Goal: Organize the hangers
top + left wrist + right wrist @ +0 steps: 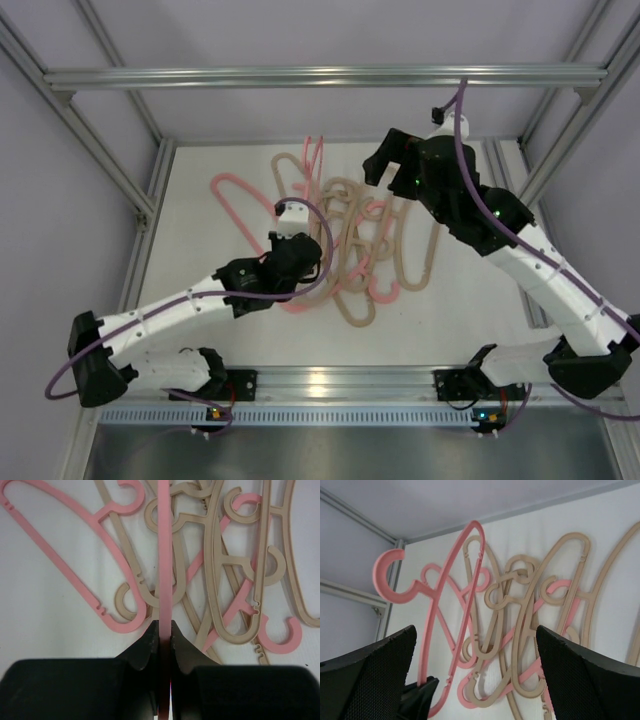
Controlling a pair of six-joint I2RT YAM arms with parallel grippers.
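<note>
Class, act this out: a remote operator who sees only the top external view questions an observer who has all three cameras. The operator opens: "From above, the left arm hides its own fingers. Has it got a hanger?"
Observer: Yes. The left wrist view shows the left gripper shut on one pink hanger, seen edge-on.
Operator: Flat or raised?
Observer: The right wrist view shows it raised, hook out to the side, while the other hangers lie flat.
Operator: And the other arm, carrying anything?
Observer: No. Its own camera shows the right gripper wide open and holding nothing.
</note>
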